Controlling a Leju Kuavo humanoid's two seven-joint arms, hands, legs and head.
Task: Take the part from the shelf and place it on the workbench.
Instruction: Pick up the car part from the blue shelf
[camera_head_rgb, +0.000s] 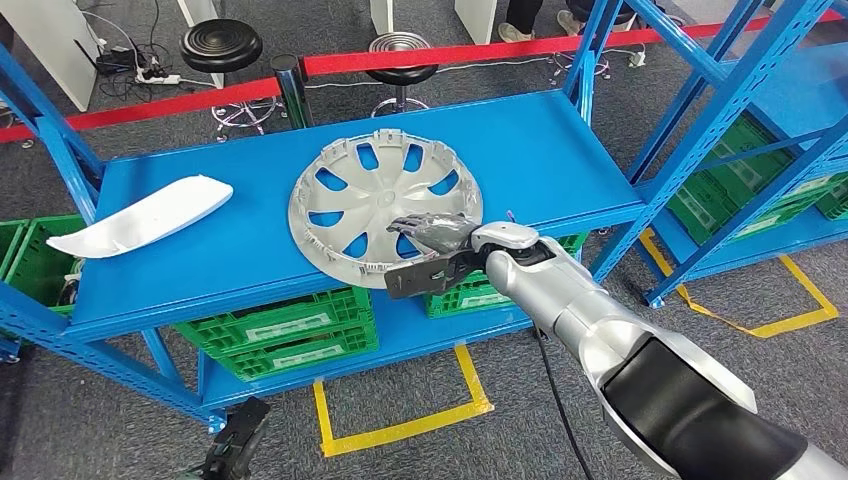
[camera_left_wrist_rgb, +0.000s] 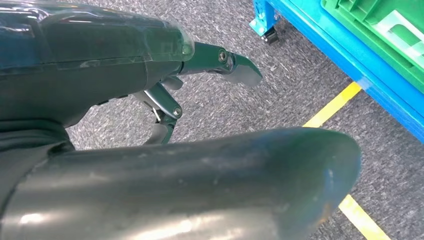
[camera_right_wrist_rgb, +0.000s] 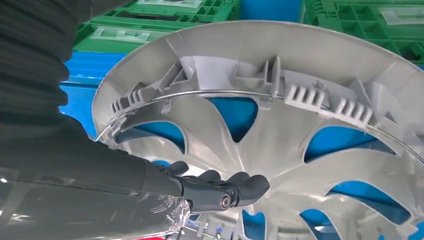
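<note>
A grey hubcap (camera_head_rgb: 385, 210) lies inner side up on the top board of the blue shelf (camera_head_rgb: 560, 150). My right hand (camera_head_rgb: 432, 255) is at the hubcap's near right rim, with dark fingers (camera_head_rgb: 432, 230) stretched over the rim and the thumb lower, in front of the edge. In the right wrist view the fingers (camera_right_wrist_rgb: 225, 186) hover just above the hubcap's spokes (camera_right_wrist_rgb: 280, 135), and no closed grip shows. My left hand (camera_left_wrist_rgb: 150, 100) hangs low over the carpet with nothing in it, and appears at the head view's lower edge (camera_head_rgb: 235, 445).
A long white plastic part (camera_head_rgb: 140, 215) lies at the shelf's left end. Green crates (camera_head_rgb: 280, 330) fill the lower level, with more on the blue rack (camera_head_rgb: 760, 180) at the right. Yellow floor tape (camera_head_rgb: 400, 430), a red barrier bar (camera_head_rgb: 450, 55) and stools (camera_head_rgb: 220, 45) surround the shelf.
</note>
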